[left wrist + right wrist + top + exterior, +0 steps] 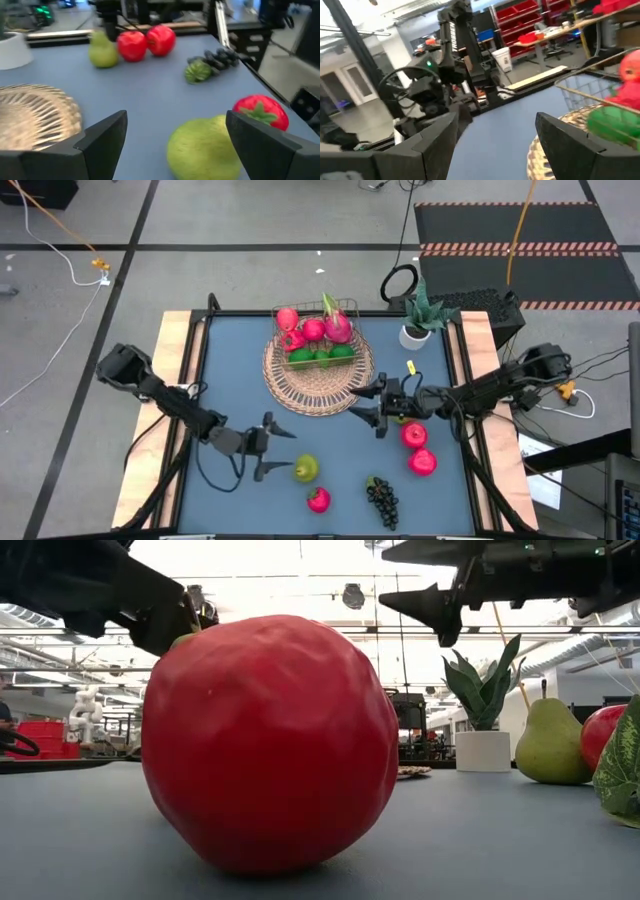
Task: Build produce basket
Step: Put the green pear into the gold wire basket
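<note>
High view: wire basket (318, 338) sits on round wicker mat (318, 373) at the table's far centre, holding pink-red fruit, a dragon fruit (338, 326) and green limes (320, 355). Potted plant (417, 320) stands to its right. Left gripper (277, 451), fingers spread, empty, is just left of a yellow-green pear (306, 469); a strawberry (318, 500) lies nearer, grapes (381, 498) to its right. Right gripper (369, 410), fingers spread and empty, hangs at the mat's near-right edge (contact with mat not clear). Two red apples (417, 448) lie on the table right of centre, beside the right arm.
</note>
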Robot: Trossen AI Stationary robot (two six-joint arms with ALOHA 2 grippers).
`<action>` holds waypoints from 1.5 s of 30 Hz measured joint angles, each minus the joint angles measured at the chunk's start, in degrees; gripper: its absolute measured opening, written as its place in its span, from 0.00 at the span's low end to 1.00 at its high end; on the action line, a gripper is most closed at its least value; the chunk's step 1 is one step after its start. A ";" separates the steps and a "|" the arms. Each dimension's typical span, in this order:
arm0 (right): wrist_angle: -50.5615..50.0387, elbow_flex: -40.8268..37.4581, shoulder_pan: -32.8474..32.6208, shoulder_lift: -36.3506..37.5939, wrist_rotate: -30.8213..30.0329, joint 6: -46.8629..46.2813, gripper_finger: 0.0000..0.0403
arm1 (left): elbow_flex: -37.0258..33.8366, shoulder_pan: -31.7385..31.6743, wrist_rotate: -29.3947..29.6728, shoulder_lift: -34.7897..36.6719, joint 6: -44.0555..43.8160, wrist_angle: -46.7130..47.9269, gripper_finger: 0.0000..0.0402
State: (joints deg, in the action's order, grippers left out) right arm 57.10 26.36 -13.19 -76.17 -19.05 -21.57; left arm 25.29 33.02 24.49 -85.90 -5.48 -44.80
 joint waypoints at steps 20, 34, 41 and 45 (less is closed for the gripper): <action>0.08 0.23 -3.85 3.35 7.40 4.95 0.66 | 19.24 0.42 -8.18 -14.52 9.76 13.04 0.85; -2.38 0.23 -3.78 3.29 7.08 5.64 0.66 | 19.55 -1.26 -9.31 -19.08 3.77 15.07 0.85; -2.13 0.21 -3.80 3.29 7.12 4.72 0.66 | 19.35 -2.08 -9.48 -19.42 3.30 12.36 0.85; -2.14 0.21 -3.80 3.29 7.12 4.84 0.66 | 19.27 -3.87 -9.33 -19.42 2.11 11.81 0.85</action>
State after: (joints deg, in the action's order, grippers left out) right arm 54.96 26.57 -16.99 -72.88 -11.92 -16.73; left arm 44.56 29.15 15.16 -105.32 -3.38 -32.99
